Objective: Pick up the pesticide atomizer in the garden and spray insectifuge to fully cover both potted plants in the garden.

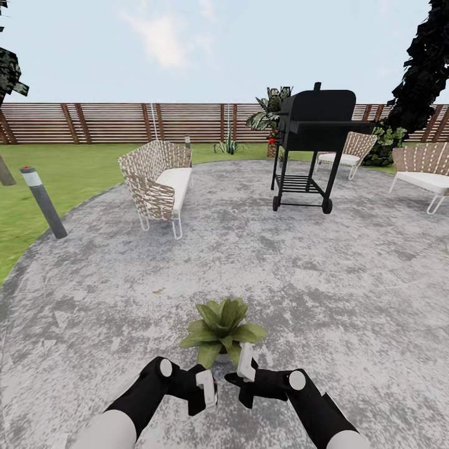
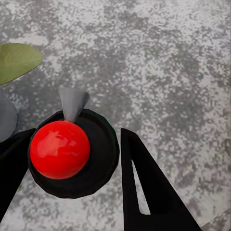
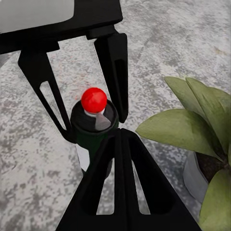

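While gripping the pesticide atomizer (image 2: 72, 154), left end effector (image 1: 206, 388) clamped, right end effector (image 1: 246, 365) state unclear, potted plant (image 1: 221, 327) beside.

Head camera is looking forward and down across the patio (image 1: 262, 262) toward the fence (image 1: 125, 121). Both wrist cameras are looking closely down at paving, sharing the pesticide atomizer (image 3: 94, 127) and potted plant (image 1: 221, 330) with it.

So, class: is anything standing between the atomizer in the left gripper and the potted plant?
Nothing visible does. The left gripper holds the pesticide atomizer beside the potted plant, with bare patio between them.
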